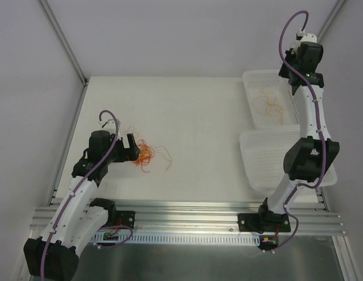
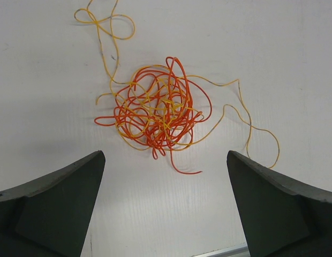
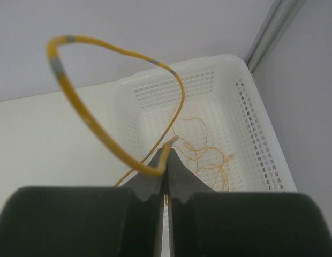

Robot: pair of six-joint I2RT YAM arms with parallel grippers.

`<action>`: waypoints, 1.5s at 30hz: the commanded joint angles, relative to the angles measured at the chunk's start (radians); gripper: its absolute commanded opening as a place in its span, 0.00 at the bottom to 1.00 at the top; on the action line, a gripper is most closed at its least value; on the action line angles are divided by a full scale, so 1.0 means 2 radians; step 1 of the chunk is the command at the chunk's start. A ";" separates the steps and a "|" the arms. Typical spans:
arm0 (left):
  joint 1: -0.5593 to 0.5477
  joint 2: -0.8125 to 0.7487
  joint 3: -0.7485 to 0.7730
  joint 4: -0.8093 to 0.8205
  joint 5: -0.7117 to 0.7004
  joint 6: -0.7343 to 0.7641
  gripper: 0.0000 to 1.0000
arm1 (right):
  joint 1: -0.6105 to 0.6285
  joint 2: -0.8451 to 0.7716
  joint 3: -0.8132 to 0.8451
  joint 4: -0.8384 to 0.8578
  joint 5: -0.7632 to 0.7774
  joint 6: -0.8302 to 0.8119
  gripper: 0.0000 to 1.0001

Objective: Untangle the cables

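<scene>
White worktop fills the cell, with pale panels behind it. On its 8 o'clock side lies the tangle, a knot of red-orange and yellow cables. In the left wrist view a few yellow tails stray from it toward 12 and 3 o'clock. The left end effector hovers just short of the knot, fingers wide apart, touching nothing.

At 2 o'clock sits the far basket with loose yellow strands in it. The near basket is at 3 o'clock, partly hidden by the right arm. The right end effector is raised over the far basket, fingers pressed together on a yellow cable that arcs up in a loop.

The job looks partly done. Some yellow strands are already sorted into the far basket and one more is held above it. The main knot, with all the red ones, is left to pull apart. No brand, label or writing can be read.
</scene>
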 commanded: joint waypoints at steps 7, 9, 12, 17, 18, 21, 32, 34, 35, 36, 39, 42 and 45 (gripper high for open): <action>-0.003 0.012 0.000 0.003 -0.012 0.013 0.99 | -0.050 0.160 0.109 -0.056 -0.007 0.088 0.48; -0.004 0.016 0.001 0.002 -0.010 0.011 0.99 | -0.054 0.165 0.121 -0.095 -0.007 0.098 0.63; -0.004 0.024 0.002 0.003 -0.002 0.008 0.99 | -0.053 0.122 0.068 -0.077 -0.030 0.109 0.84; -0.004 0.046 0.007 0.003 0.003 0.003 0.99 | -0.041 0.041 0.021 -0.085 -0.061 0.111 0.98; -0.003 0.050 0.008 0.003 0.002 -0.002 0.99 | -0.036 0.030 0.014 -0.088 -0.063 0.107 0.99; -0.003 0.071 0.014 0.002 0.001 -0.012 0.99 | -0.008 -0.016 -0.025 -0.100 -0.079 0.097 0.99; -0.004 0.134 0.048 0.002 0.007 -0.029 0.99 | 0.211 -0.123 -0.243 -0.066 -0.158 0.100 0.96; -0.004 0.144 0.049 0.002 -0.001 -0.035 0.99 | 0.245 -0.124 -0.285 -0.037 -0.174 0.101 0.94; -0.004 0.148 0.051 0.002 -0.009 -0.041 0.99 | 0.282 -0.121 -0.294 -0.027 -0.180 0.096 0.93; -0.004 0.154 0.051 0.002 -0.013 -0.044 0.99 | 0.299 -0.118 -0.308 -0.013 -0.188 0.091 0.93; -0.003 0.171 0.051 -0.001 -0.018 -0.057 0.96 | 0.357 -0.089 -0.320 0.021 -0.198 0.084 0.91; -0.004 0.188 0.051 -0.006 -0.016 -0.078 0.93 | 0.393 -0.057 -0.327 0.065 -0.207 0.093 0.87; -0.004 0.204 0.055 -0.008 -0.005 -0.096 0.90 | 0.418 -0.020 -0.318 0.097 -0.214 0.096 0.82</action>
